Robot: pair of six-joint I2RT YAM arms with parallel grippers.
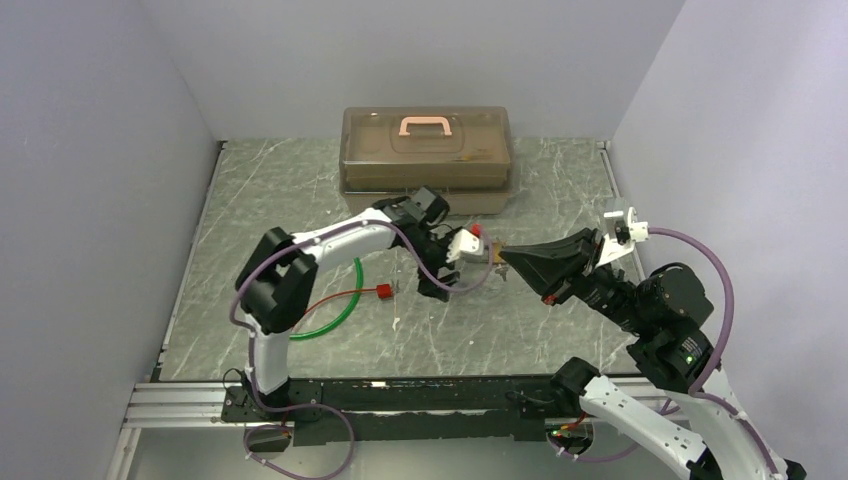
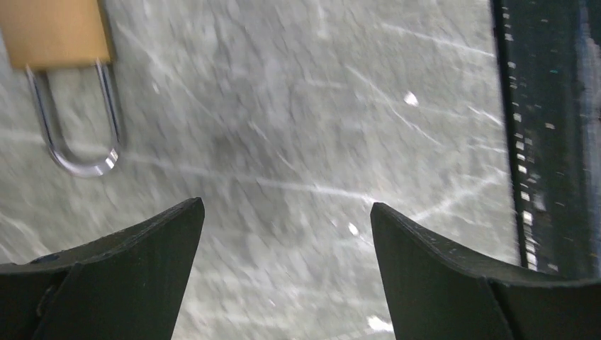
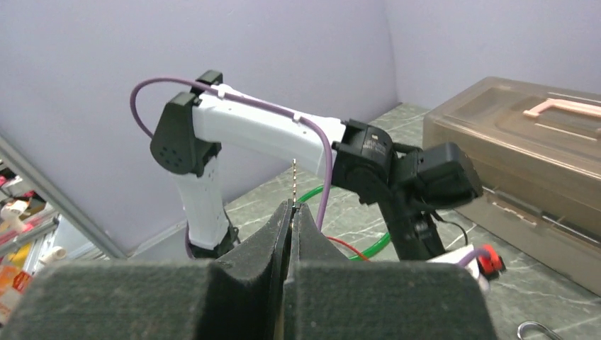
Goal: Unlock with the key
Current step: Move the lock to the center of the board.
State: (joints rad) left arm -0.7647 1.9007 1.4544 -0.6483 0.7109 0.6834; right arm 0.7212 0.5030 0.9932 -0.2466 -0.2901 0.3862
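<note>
Right wrist view: the right tool (image 3: 291, 212) is clamped on the thin brass-coloured metal key (image 3: 293, 180), blade projecting straight past its tips. Meanwhile the left tool (image 2: 286, 205) stands wide and empty; the small brass padlock (image 2: 53, 32) lies just ahead, shackle toward it.

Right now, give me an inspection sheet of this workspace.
Surface: grey marbled table, streaked.
Job's things: key upright in right gripper; padlock lying flat, cannot tell if locked.
Clutter: toolbox at the back, lid down; red tag.
Grippers: left gripper open, empty, beside padlock; right shut on key.
Cables: green cable looped; red wire to the tag; purple cables on arms.
Surroundings: plain walls on three sides.
</note>
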